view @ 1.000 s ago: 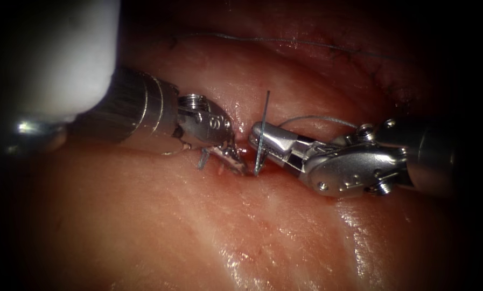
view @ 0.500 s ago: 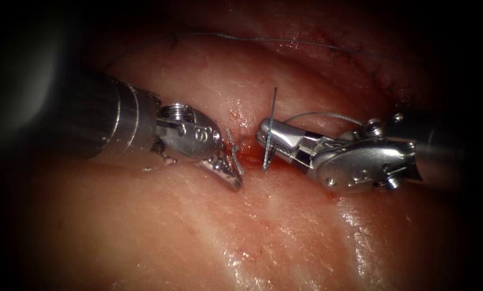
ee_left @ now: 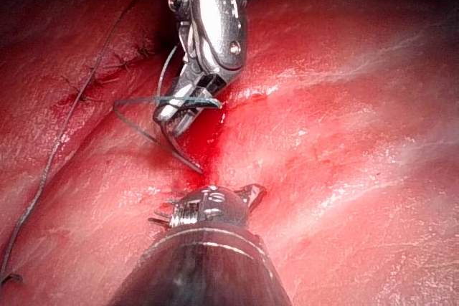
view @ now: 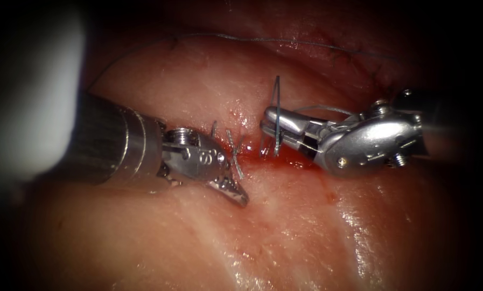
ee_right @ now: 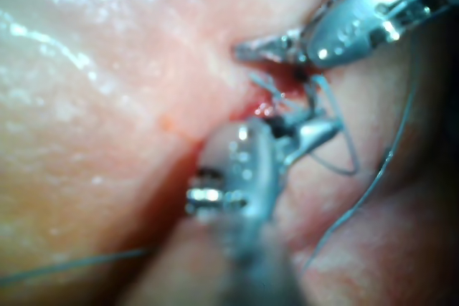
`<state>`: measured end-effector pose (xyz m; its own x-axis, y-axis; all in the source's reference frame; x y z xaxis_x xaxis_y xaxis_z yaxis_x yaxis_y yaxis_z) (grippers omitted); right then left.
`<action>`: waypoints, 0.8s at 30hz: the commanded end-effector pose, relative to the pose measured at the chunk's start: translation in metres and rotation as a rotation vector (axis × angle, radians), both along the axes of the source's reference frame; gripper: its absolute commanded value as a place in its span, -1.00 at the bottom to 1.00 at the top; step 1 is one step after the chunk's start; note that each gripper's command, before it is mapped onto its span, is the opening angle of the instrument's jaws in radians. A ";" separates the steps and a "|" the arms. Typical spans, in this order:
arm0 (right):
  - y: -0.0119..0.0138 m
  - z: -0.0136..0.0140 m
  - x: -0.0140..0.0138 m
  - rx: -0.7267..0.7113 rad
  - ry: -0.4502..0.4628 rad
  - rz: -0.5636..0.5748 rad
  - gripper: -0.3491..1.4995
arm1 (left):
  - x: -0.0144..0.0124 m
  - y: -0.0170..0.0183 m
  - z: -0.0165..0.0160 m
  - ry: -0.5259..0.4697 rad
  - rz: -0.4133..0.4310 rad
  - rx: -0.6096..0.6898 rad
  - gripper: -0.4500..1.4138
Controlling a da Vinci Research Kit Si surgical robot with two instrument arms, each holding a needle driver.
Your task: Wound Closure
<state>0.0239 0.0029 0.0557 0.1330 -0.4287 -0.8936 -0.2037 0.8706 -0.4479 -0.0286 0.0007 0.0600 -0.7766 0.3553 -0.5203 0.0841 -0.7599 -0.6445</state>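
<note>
Right gripper (view: 271, 116) grasps the thread coming out of the cut (view: 246, 153); left gripper (view: 236, 191), probably clenched and empty, should steady the tissue (view: 284, 226) beside it.

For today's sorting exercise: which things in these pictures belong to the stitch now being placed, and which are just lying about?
In use:
- suture thread, held in the right gripper, coming out of the cut
- thread trailing from that gripper
- left gripper, holding nothing, resting on the tissue left of the cut
- red fluid

Lying about:
- earlier stitches
- loose thread across the far tissue
</note>
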 end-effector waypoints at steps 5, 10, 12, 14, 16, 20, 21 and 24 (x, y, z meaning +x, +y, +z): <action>0.0003 0.0010 0.0004 0.037 0.031 -0.029 -1.00 | 0.0001 -0.0011 0.0001 -0.012 -0.005 0.004 -0.89; 0.0006 0.0012 0.0003 0.066 0.055 -0.048 -1.00 | 0.0000 -0.0017 -0.0005 -0.005 -0.011 -0.002 -0.89; 0.0008 0.0013 0.0002 0.077 0.064 -0.056 -1.00 | -0.0001 -0.0019 -0.0007 -0.004 -0.012 -0.002 -0.89; 0.0008 0.0013 0.0002 0.084 0.071 -0.071 -1.00 | -0.0002 -0.0020 -0.0008 -0.004 -0.012 -0.002 -0.89; 0.0010 0.0013 0.0002 0.090 0.084 -0.084 -1.00 | -0.0002 -0.0020 -0.0009 -0.004 -0.012 -0.002 -0.89; 0.0015 0.0012 0.0002 0.102 0.104 -0.126 -1.00 | -0.0002 -0.0020 -0.0009 -0.001 -0.014 -0.006 -0.87; 0.0016 0.0012 0.0002 0.104 0.106 -0.137 -1.00 | -0.0002 -0.0020 -0.0009 -0.001 -0.014 -0.006 -0.87; 0.0017 0.0012 0.0002 0.124 0.115 -0.175 -1.00 | -0.0002 -0.0020 -0.0008 -0.001 -0.014 -0.007 -0.87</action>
